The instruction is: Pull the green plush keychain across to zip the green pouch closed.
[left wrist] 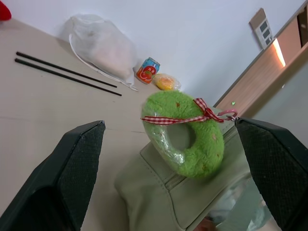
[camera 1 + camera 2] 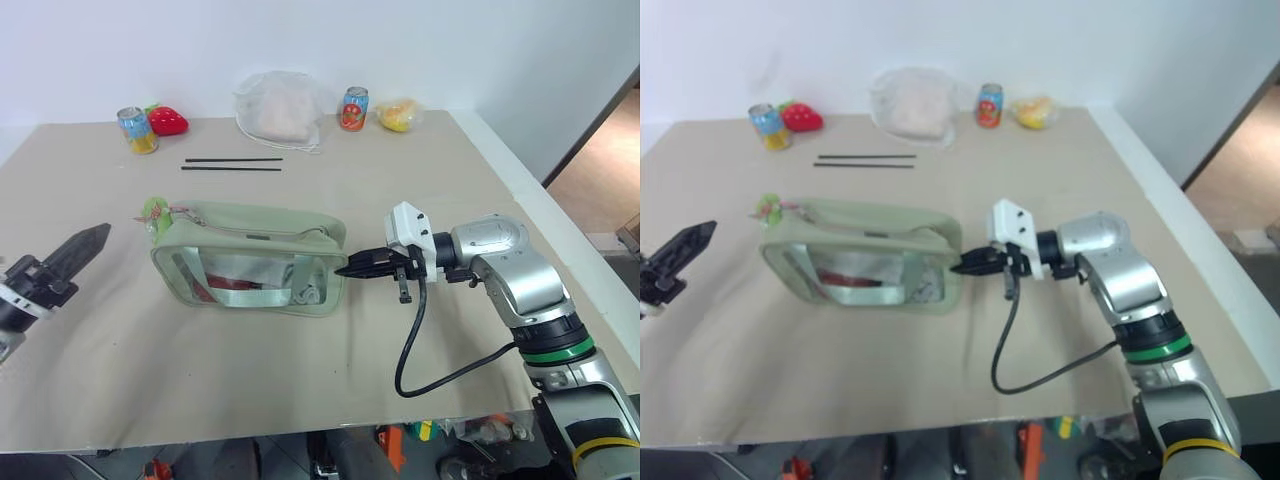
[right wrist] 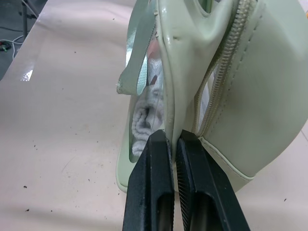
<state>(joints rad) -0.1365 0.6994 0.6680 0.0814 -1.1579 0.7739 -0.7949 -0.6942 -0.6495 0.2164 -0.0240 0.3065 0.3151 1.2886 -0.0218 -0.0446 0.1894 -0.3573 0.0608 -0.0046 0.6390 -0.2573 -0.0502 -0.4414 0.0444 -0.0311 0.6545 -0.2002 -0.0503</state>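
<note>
Sage-green pouch [image 2: 250, 260] – end pinched by right claw [image 2: 352, 268]; left claw [image 2: 85, 245] wide.

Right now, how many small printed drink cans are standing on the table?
2: one blue-and-yellow printed can at the far left beside the red strawberry toy, one red printed can further right along the far edge. None seem hidden.

Lime keychain [image 1: 185, 137] — red-checked ribbon [image 1: 173, 119]
</note>
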